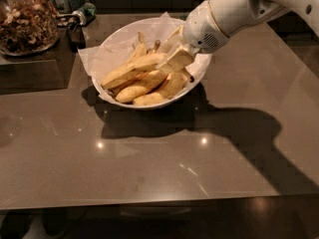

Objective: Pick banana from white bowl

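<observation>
The white bowl (112, 46), lined with crinkled white paper, stands at the back middle of the brown table and holds several yellow bananas. The longest banana (130, 69) lies on top of the pile, running from lower left to upper right. My gripper (172, 54), on the white arm reaching in from the upper right, is inside the bowl at its right side. Its fingers (177, 59) are closed on the right end of the longest banana. The banana's tip sticks out below and to the right of them.
A glass jar of nuts (27, 21) stands at the back left on a dark raised block (35, 71). Small dark items (75, 21) sit between jar and bowl. The table's front edge (149, 203) runs along the bottom.
</observation>
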